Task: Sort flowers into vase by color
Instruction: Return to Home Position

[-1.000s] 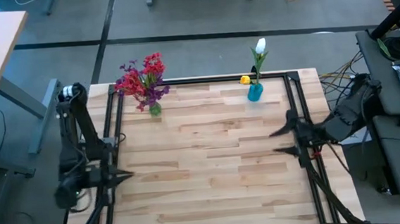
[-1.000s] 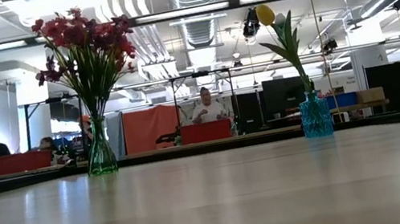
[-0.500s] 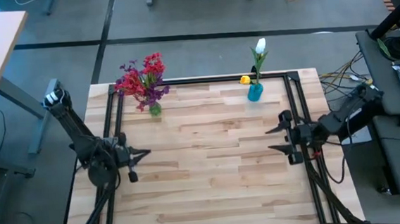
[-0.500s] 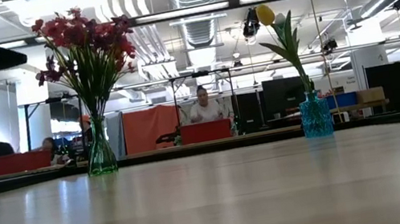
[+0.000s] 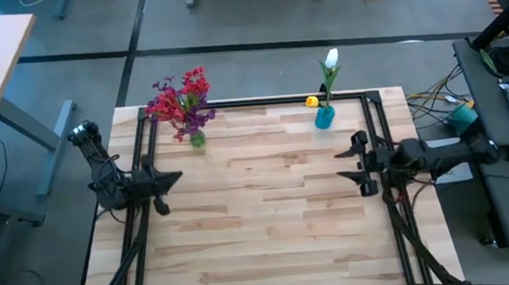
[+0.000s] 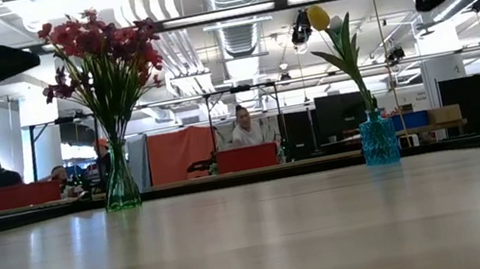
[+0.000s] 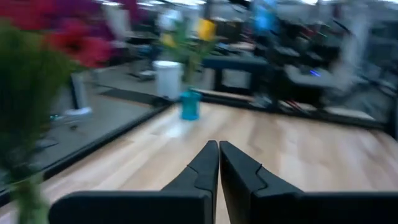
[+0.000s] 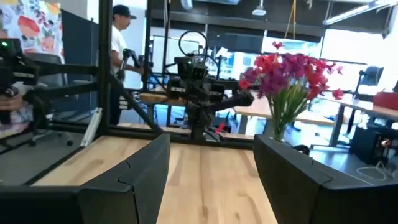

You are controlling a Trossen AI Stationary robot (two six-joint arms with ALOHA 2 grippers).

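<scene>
A green glass vase (image 5: 198, 139) stands by its base near the table's far left edge and holds red and purple flowers (image 5: 180, 103), stems inside. A blue vase (image 5: 325, 117) stands near the far edge, right of centre, with a white tulip (image 5: 331, 61) and a yellow head (image 5: 312, 102). In the low view the green vase (image 6: 120, 184) and blue vase (image 6: 379, 139) both stand upright. My left gripper (image 5: 174, 178) is shut over the table's left edge, pointing right. My right gripper (image 5: 346, 167) is open over the right edge, pointing left. Both hold nothing.
A black frame rail (image 5: 261, 102) runs along the table's far edge and down both sides. The bare wooden top (image 5: 268, 204) lies between the two grippers. People (image 6: 244, 126) sit at desks in the room beyond the table, and one (image 8: 118, 37) stands there.
My left gripper has moved from the near-left side toward the far edge, staying shut. My right gripper has shifted slightly toward the far edge while its arm stretched out more level, staying open. The vases and flowers have not moved.
</scene>
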